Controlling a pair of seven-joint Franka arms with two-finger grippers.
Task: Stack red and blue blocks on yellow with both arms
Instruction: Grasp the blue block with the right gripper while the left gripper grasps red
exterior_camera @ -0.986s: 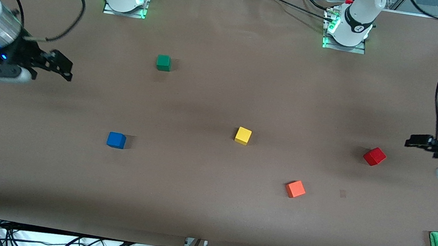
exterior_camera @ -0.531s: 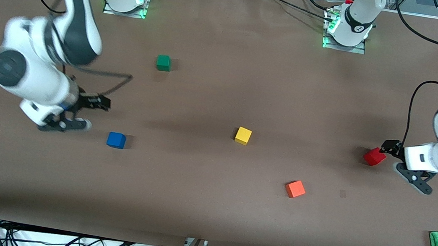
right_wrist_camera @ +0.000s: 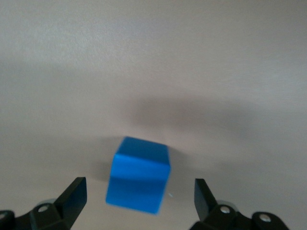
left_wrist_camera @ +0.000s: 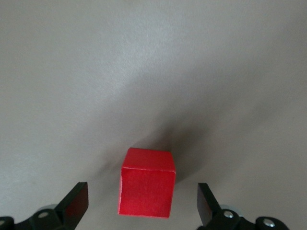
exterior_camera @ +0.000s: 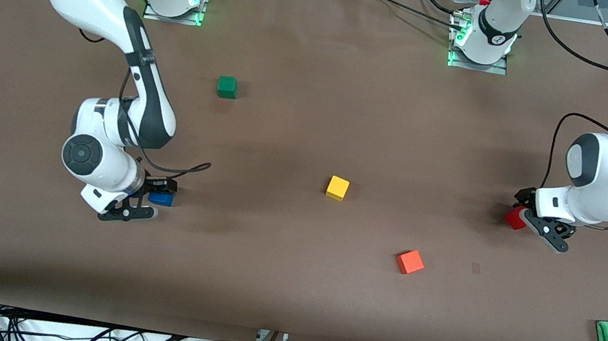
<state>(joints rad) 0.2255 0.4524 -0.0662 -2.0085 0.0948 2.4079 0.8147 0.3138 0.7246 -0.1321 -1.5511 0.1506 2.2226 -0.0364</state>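
Each wrist view shows what the front view hides: the left claw (left_wrist_camera: 141, 206) gapes wide around the red block (left_wrist_camera: 146, 183), the right claw (right_wrist_camera: 139, 203) wide around the blue block (right_wrist_camera: 138, 181), both on the counter (exterior_camera: 265, 283)

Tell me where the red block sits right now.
The red block lies on the table toward the left arm's end, between the open fingers of the left gripper, with the orange-red cube nearest, closer to the front camera.

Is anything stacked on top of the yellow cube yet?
No. The yellow cube has a bare top. The red cube sits on the table between the open left gripper fingers, the blue cube likewise at the open right gripper.
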